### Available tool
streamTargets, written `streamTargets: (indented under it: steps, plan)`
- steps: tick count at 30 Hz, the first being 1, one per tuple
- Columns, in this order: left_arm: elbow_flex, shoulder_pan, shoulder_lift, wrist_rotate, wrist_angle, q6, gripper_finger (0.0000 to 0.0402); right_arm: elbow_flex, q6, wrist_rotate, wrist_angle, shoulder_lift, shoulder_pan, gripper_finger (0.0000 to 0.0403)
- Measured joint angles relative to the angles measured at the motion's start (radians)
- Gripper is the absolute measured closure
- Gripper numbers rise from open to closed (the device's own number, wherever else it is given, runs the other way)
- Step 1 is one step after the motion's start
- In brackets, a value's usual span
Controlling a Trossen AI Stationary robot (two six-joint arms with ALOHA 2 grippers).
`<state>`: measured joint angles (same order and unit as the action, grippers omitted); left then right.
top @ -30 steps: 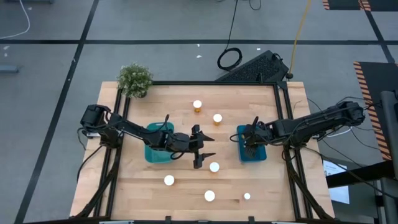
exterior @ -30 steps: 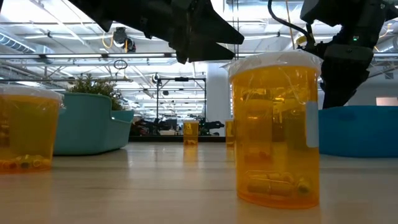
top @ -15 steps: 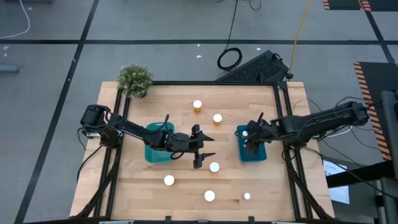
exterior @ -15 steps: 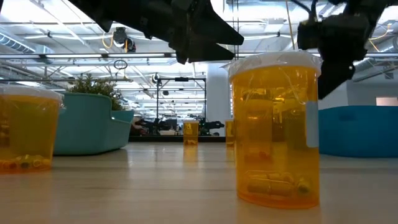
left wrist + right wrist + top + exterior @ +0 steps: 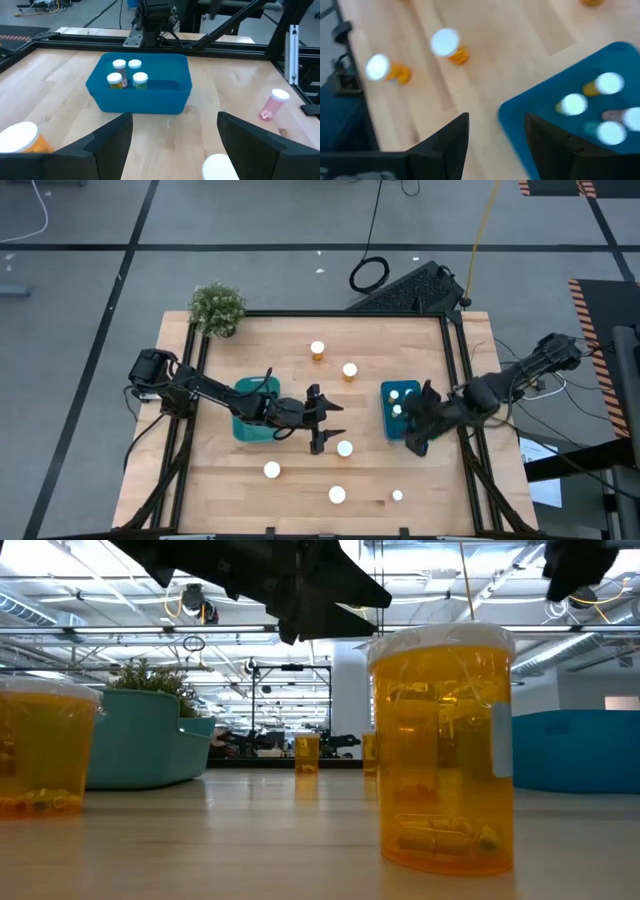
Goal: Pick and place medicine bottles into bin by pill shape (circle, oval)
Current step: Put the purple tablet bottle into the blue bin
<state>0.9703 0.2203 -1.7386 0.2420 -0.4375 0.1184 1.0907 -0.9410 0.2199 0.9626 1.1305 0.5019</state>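
Four white-capped bottles [image 5: 126, 72] stand together in the right-hand blue bin [image 5: 388, 395], which we see most plainly from the left wrist; six more remain on the worktop [image 5: 280, 340]: two amber ones near the far edge [image 5: 318, 350] [image 5: 350, 371], one just beside the left hand [image 5: 345, 448], two toward the near edge [image 5: 272, 470] [image 5: 337, 495], and a small pink one at the near right [image 5: 397, 496]. We judge the chief risk to lie with the left hand [image 5: 322, 422], which hovers over the middle of the worktop beside the teal bin [image 5: 242, 430]: its fingers [image 5: 107, 137] are spread wide and hold nothing, and the nearest cap [image 5: 220, 167] sits off toward one finger, not centred in the gap, so a straight descent could strike the cap and topple or roll the bottle. A second hazard is mis-sorting, since pill shape cannot be read from above and only faintly through the amber wall in the low view [image 5: 442, 755]. The right hand [image 5: 418, 436] sits at the near edge of the blue bin, also parted and empty; we consider that a careless sweep from there could clip the bin wall [image 5: 530, 107] and shift it, or disturb the bottles inside.
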Motion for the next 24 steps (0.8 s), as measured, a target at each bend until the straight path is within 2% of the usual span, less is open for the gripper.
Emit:
streamTargets:
  steps: [8, 14, 24]
  plan:
    - [0.000, 0.024, 0.000, 0.004, -0.001, 0.000, 0.0110, 0.156, -0.196, 0.015, 0.075, 0.181, 0.218, 0.0218]
    - [0.000, 0.024, 0.000, 0.004, 0.000, -0.001, 0.0110, 0.235, -0.319, 0.015, 0.067, 0.312, 0.337, 0.0218]
    - [0.000, 0.024, 0.000, 0.005, 0.000, -0.009, 0.0110, 0.264, -0.299, 0.011, -0.060, 0.455, 0.434, 0.0218]
